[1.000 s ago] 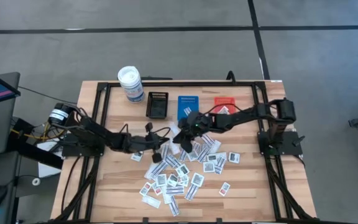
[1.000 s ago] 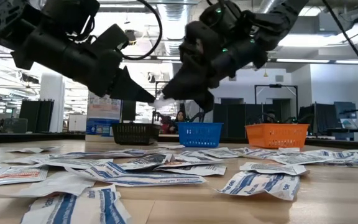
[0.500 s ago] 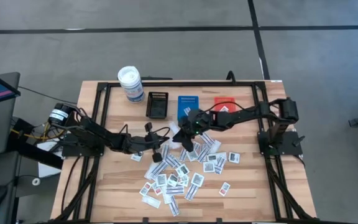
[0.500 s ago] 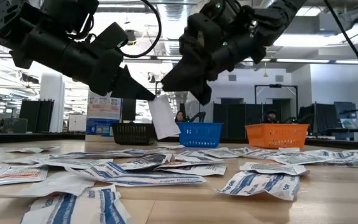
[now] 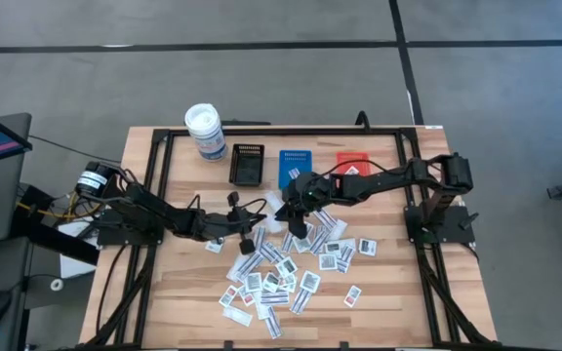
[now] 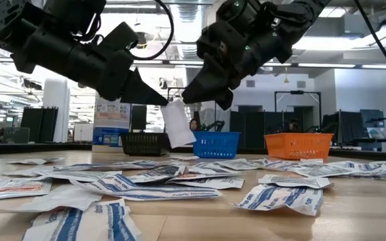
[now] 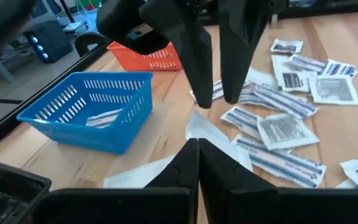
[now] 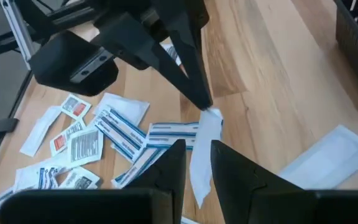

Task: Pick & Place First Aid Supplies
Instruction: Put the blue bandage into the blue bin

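Observation:
My left gripper (image 6: 167, 102) is shut on one white packet (image 6: 177, 125) held up over the table's middle, in front of the blue tray (image 5: 296, 166). My right gripper (image 8: 194, 163) is open and hovers just to the right of that packet, its fingers (image 7: 199, 81) close above it and seemingly apart from it. In the high view the two grippers meet near the right gripper (image 5: 296, 219). Many more white packets (image 5: 281, 268) with blue, red or dark print lie flat and scattered on the wood below and nearer. My left gripper pinches the packet's upper corner (image 8: 209, 113) between its two fingertips, coming slanting down from the table's left. The packet is lifted clear and hangs slack below the fingertips, its lower end (image 6: 181, 142) free in the air.
Along the far side stand a black tray (image 5: 247, 164), the blue tray holding a packet (image 7: 101, 118) and an orange tray (image 5: 351, 161). A white round canister (image 5: 205, 132) is at the far left. One loose packet (image 8: 328, 149) lies near the trays. A black frame (image 5: 164, 146) borders the table.
A second ago both grippers met at the packet, held short between them. The right gripper has since drawn slightly up and toward the table's right, and the packet has swung down and now hangs from the left gripper alone. The left gripper stayed put.

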You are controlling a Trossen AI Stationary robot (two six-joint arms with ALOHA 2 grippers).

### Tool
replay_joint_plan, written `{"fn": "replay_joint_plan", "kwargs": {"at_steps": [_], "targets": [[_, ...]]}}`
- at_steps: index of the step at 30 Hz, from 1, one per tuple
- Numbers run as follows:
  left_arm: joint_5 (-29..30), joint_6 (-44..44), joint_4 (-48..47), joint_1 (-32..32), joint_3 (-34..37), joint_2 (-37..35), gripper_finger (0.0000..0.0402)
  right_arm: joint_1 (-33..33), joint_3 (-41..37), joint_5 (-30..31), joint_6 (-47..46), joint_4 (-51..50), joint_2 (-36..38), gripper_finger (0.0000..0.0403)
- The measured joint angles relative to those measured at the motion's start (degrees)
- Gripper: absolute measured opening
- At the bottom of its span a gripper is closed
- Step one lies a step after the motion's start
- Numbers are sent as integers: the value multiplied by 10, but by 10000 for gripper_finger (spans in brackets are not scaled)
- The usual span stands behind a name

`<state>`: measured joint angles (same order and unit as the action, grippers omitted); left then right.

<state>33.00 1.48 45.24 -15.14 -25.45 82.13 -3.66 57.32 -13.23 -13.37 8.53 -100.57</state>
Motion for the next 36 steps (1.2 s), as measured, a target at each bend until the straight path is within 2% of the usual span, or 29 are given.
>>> {"fn": "replay_joint_plan", "kwargs": {"at_steps": [14,18,23,24,28,32,36], "targets": [[-18,15,44,0,0,0,5,0,0,-2,-2,1,1,69],[-17,15,42,0,0,0,5,5,0,-1,16,-27,32,69],[-18,15,44,0,0,0,5,11,0,84,33,-66,54,69],[-18,15,47,0,0,0,5,12,0,87,33,-65,52,69],[-20,27,74,0,0,0,5,13,-1,56,34,-23,19,69],[-31,28,84,0,0,0,5,9,0,-17,28,16,0,69],[-30,28,83,0,0,0,5,3,3,-14,15,0,13,69]]}}
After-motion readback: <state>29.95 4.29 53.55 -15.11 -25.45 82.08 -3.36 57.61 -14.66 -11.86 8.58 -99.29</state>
